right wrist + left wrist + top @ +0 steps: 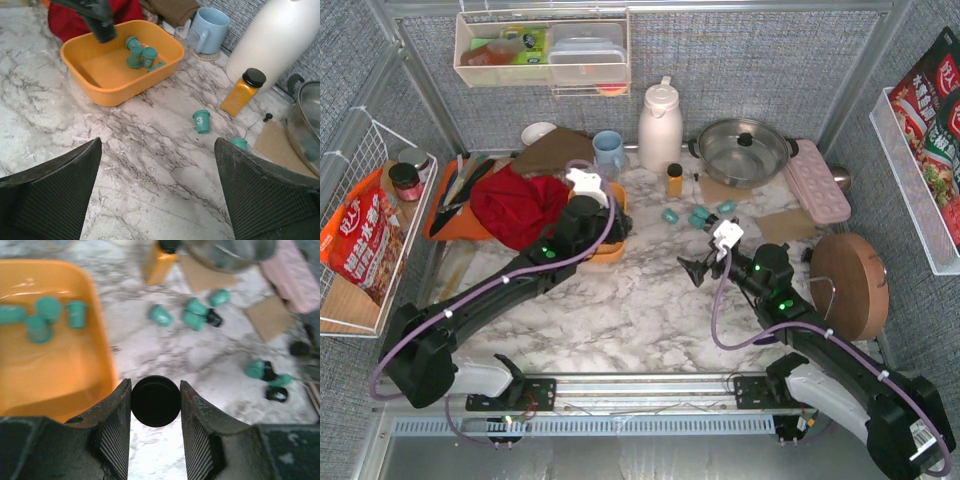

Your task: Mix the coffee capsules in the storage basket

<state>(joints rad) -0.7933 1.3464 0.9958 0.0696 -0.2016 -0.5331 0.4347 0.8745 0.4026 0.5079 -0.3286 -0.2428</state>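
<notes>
The orange-yellow storage basket lies left of my left gripper, which is shut on a black coffee capsule just off the basket's right rim. Several teal capsules lie in the basket. More teal and black capsules are scattered on the marble to the right. In the right wrist view the basket is far left, with teal capsules in it and the left gripper's black capsule over its far corner. My right gripper is open and empty above bare marble. A loose teal capsule stands ahead of it.
From above, the left arm covers most of the basket. Behind it are a red cloth, blue mug, white thermos, amber bottle, steel pot and pink egg tray. A round wooden board stands right.
</notes>
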